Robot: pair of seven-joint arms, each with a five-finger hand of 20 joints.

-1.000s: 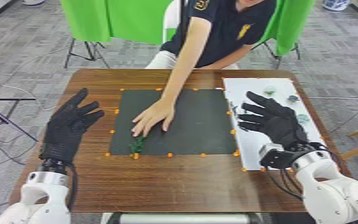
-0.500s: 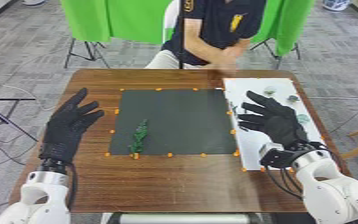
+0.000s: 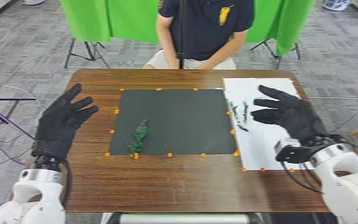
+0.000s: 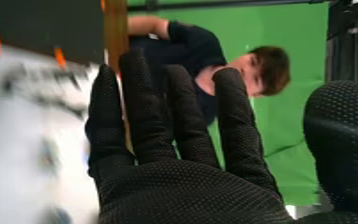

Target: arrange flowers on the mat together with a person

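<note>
Right hand (image 3: 293, 119): open wide, with fingers extended and thumb standing apart from them; nothing is held. It is poised above the white sheet (image 3: 262, 152), its fingers directed toward the far side of the table (image 3: 158, 187) and slightly inward. In the right wrist view, the gloved fingers are straight with narrow spaces between them, the thumb well clear. Thin grey-green sprigs (image 3: 238, 114) lie just beside this hand, on its mat side, upon the white sheet; small blurred items (image 4: 47, 152) lie on the sheet beside the palm.

Left hand (image 3: 58, 125): likewise spread and empty, above the bare wood outside the dark mat (image 3: 186, 117).

Green sprig (image 3: 140, 136): lies on the mat between the two hands, nearer the left and touching neither, its length running away from the robot. Orange markers (image 3: 170, 155) line the mat's edges.
</note>
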